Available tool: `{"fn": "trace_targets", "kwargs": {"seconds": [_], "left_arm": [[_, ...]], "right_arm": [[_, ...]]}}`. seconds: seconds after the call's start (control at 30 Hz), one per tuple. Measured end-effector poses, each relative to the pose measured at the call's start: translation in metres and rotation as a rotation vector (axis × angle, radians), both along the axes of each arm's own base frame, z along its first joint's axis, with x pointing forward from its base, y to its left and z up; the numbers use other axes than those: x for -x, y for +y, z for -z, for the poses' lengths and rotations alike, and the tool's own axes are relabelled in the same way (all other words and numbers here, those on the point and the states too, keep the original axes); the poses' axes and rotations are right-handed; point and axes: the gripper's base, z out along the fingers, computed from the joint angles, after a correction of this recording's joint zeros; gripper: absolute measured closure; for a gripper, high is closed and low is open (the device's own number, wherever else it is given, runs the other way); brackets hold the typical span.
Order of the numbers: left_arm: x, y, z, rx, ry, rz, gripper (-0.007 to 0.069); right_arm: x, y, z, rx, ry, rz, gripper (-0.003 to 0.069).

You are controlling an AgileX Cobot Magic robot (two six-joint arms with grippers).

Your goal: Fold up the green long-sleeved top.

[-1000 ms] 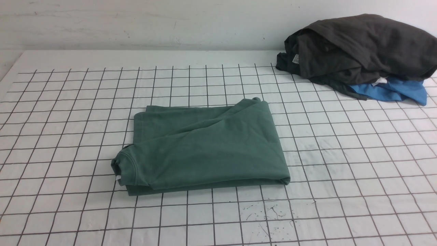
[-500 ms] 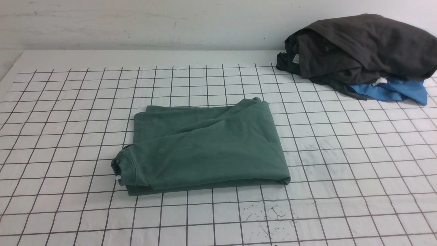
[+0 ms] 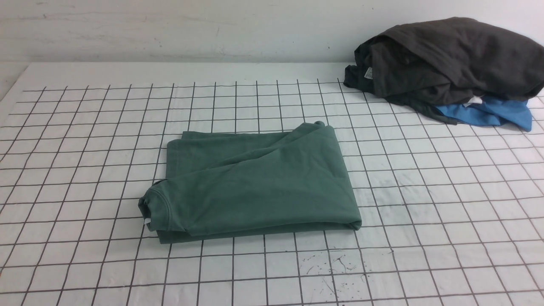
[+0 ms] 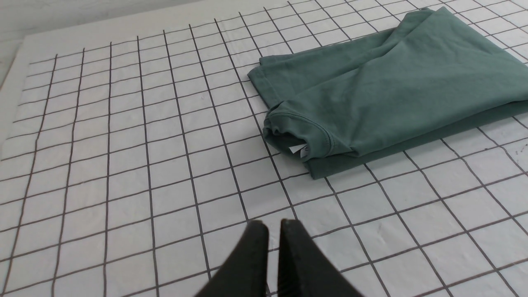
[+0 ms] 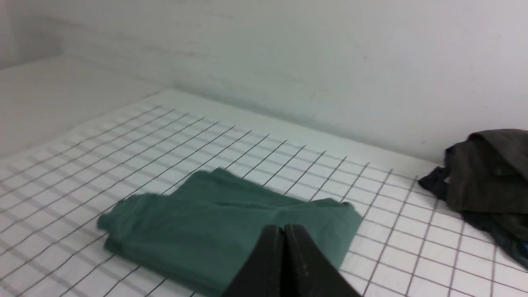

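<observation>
Compared with the earlier front views, nothing has shifted: the green long-sleeved top (image 3: 250,185) lies in the same folded rectangle with the same creases, and the clothing pile is unmoved.

The top rests flat on the gridded tabletop (image 3: 425,204), near the middle of the front view and slightly toward the robot's left. Its ribbed neck (image 3: 155,208) sits at the near left corner of the bundle, with a white neck label (image 4: 300,149) showing just under the collar in the left wrist view. A diagonal fold runs across the upper layer.

At the far right of the tabletop, well apart from the top, a dark grey garment (image 3: 446,59) is heaped over a bright blue cloth (image 3: 488,114). Small dark specks (image 3: 329,265) mark the tabletop just in front of the top.

Neither arm appears in the front view. The left tool (image 4: 274,225) is above bare tabletop near the collar corner, fingers nearly together with a thin gap, holding nothing. The right tool (image 5: 284,229) has its fingers pressed together, empty, with the top beyond it. Nothing lies on the top.
</observation>
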Motion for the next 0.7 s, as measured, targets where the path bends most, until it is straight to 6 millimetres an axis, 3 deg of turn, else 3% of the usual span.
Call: {"fn": "trace_targets", "kwargs": {"seconds": [0.23, 0.43, 0.7], "left_arm": [[0.0, 0.0, 0.0, 0.0, 0.0, 0.0, 0.0599], [0.0, 0.0, 0.0, 0.0, 0.0, 0.0, 0.0599], [0.0, 0.0, 0.0, 0.0, 0.0, 0.0, 0.0599]], "right_arm": [[0.011, -0.028, 0.07, -0.154, -0.073, 0.311, 0.0673], [0.015, -0.039, 0.12, -0.163, -0.048, 0.498, 0.0673], [0.015, -0.043, 0.136, -0.138, 0.042, 0.579, 0.0673]]}}
